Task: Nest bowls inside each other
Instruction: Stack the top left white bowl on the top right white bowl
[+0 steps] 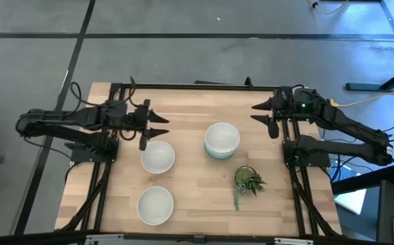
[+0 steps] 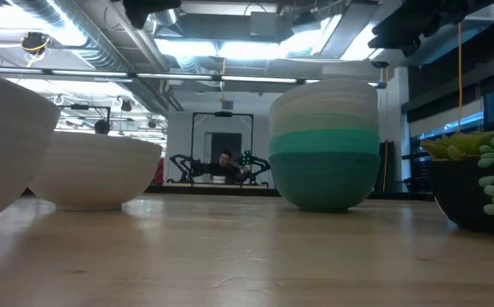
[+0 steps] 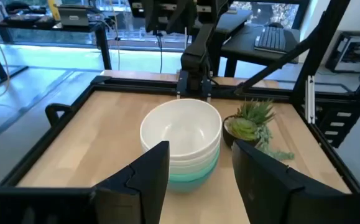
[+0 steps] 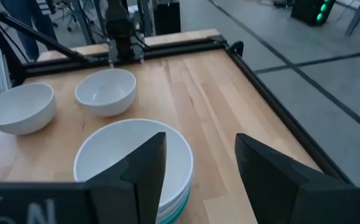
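Left gripper (image 1: 161,125): held above the table's left part, fingers spread with nothing between them, pointing right toward the centre; it sits just at the far edge of the nearer-centre white bowl as seen from above. White bowl, front left (image 1: 156,205): stands upright near the table's near edge, mouth up, nothing in it; round, so no long axis. White bowl, left of centre (image 1: 158,157): upright, mouth up, bare inside, a little farther back than the first and apart from it; in the right wrist view both single bowls (image 4: 19,108) (image 4: 106,91) stand side by side without touching. Stack of nested bowls (image 1: 222,140): right of centre on the wooden table (image 1: 190,102), upright, axis vertical; a white bowl on top with its mouth open upward, pale mint layers under it, then a bright teal band and a darker teal base, as the low view (image 2: 323,145) shows. The exact number of bowls in the stack cannot be told. Small spiky plant (image 1: 248,180): in a dark pot, near and to the right of the stack, close beside it but not touching. Right gripper (image 1: 260,112): held above the table's far right part, fingers spread and bare, pointing left toward the stack.
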Robot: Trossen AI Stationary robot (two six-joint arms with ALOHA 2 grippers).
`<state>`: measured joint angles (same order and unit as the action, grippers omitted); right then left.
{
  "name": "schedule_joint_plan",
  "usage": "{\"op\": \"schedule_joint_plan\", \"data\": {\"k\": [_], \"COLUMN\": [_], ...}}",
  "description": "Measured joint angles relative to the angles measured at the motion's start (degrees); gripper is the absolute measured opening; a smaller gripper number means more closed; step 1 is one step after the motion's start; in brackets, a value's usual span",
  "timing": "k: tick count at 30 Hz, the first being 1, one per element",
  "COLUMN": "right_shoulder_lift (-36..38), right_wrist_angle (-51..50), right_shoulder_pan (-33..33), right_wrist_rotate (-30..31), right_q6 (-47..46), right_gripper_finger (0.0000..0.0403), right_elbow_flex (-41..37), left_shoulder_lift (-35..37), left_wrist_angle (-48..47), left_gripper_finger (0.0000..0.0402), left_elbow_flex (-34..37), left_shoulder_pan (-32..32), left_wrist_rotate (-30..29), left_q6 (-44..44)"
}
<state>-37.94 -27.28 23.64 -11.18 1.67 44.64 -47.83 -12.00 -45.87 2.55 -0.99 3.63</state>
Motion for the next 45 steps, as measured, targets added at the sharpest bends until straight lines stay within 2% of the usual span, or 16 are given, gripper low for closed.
{"op": "schedule_joint_plan", "data": {"k": [11, 15, 22, 26, 34, 45], "right_shoulder_lift": [5.94, 8.54, 12.11, 12.16, 12.08, 12.1], "right_wrist_angle": [-0.76, 1.35, 8.25, 10.51, 14.15, 15.79], "right_shoulder_pan": [0.0, 0.0, 0.0, 0.01, 0.02, 0.02], "right_wrist_rotate": [-1.02, -0.99, -0.94, -0.92, -0.9, -0.87], "right_q6": [0.11, -0.63, -5.75, -7.38, -8.56, -11.43], "right_gripper_finger": [0.0193, 0.0193, 0.0193, 0.0193, 0.0193, 0.0193], "right_elbow_flex": [-0.66, -5.05, -12.76, -13.96, -13.94, -13.94], "left_shoulder_lift": [5.44, 5.49, 5.44, 3.68, -2.09, -9.45], "left_wrist_angle": [0.02, -0.18, -6.07, -10.95, -12.77, -18.01], "left_gripper_finger": [0.0169, 0.0171, 0.017, 0.0169, 0.0171, 0.0172], "left_elbow_flex": [7.87, 9.06, 9.16, 9.18, 9.18, 9.18], "left_shoulder_pan": [0.0, 0.0, -0.64, -2.59, -9.21, -15.52], "left_wrist_rotate": [0.11, 1.13, 7.77, 7.83, 5.05, 6.54], "left_q6": [2.78, 3.55, 7.02, 8.23, 3.07, 12.69]}}
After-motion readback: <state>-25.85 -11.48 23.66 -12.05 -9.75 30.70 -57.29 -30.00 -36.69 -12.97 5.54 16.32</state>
